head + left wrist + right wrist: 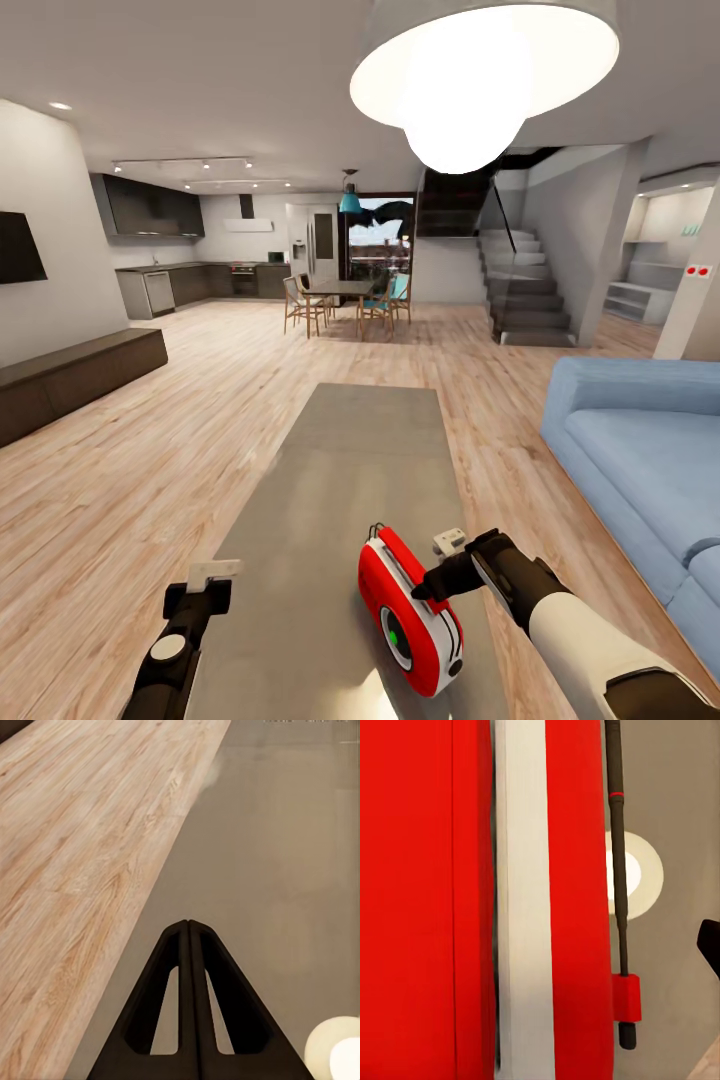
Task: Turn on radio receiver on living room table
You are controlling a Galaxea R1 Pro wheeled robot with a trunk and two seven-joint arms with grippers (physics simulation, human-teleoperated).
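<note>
The right gripper (432, 590), grasp state unclear, presses its tip against the small red rounded radio receiver (408, 612) on the glossy grey table (350, 450); next, likely a firm push to switch it on

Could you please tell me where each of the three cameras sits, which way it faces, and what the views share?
Head view: high on the robot, facing forward and down over the table and radio; both arms show, left pincer and right pincer.
Left wrist view: on the left arm, looking along the closed left pincer at the table's edge and wood floor.
Right wrist view: on the right arm, close against the radio's side.
Shared: head and right wrist views both show the radio.
</note>
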